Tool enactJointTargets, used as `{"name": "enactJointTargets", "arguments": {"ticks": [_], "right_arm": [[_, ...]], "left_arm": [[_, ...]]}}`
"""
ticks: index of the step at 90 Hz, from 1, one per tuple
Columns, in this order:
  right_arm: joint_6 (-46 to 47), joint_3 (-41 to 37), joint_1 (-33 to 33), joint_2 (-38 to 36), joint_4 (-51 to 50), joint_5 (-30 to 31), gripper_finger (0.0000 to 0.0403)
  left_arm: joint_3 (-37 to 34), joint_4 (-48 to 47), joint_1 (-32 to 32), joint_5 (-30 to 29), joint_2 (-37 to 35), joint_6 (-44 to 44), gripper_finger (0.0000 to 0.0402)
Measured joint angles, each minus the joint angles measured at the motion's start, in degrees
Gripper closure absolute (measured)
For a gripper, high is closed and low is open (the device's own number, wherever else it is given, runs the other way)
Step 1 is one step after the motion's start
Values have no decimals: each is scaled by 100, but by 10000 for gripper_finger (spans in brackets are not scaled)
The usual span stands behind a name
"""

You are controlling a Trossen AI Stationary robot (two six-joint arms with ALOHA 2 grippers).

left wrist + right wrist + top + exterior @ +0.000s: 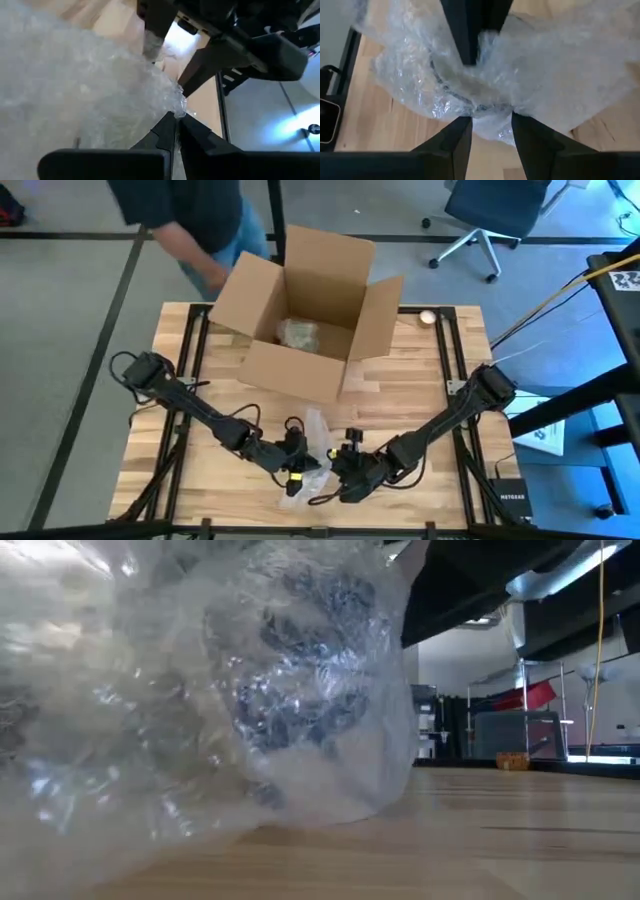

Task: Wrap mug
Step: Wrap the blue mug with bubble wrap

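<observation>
Your left gripper (176, 120) is pinched on the bubble wrap (316, 442) in front of the cardboard box (305, 310), while your right gripper (491, 122), fingers apart, straddles the swaddled mug (460, 80).

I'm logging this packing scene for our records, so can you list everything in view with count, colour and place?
bubble wrap: one sheet, clear, near edge of the table, bundled around a mug-shaped object
cardboard box: one, brown, open, far middle of table
wrapped bundle: one, pale, inside the box
table: one, light wood
office chair: one, dark, on floor beyond table
person: one, dark top, beyond the far left corner
left gripper: black, shut on the bubble wrap
right gripper: black, open, fingers either side of the wrap's edge
</observation>
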Motion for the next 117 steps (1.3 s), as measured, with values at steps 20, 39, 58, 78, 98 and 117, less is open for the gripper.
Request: {"name": "enactJointTargets", "arguments": {"ticks": [20, 39, 58, 78, 98, 117], "right_arm": [[-69, 113, 7, -59, -487, -169, 276], [-362, 675, 14, -442, -1481, -273, 276], [-1062, 674, -176, -277, -359, 468, 276], [-1278, 647, -262, 143, -447, 455, 299], [-1510, 654, -255, 217, -431, 189, 394], [-1567, 654, -253, 224, -448, 148, 388]], "left_arm": [[30, 75, 114, -11, 216, -80, 401], [18, 55, 144, -5, 193, 102, 401], [13, 53, 140, -2, 196, 188, 401], [9, 39, 136, 11, 183, 205, 401], [-8, 66, 136, 46, 111, 347, 401], [-20, 32, 138, 150, -27, 717, 373]]}}
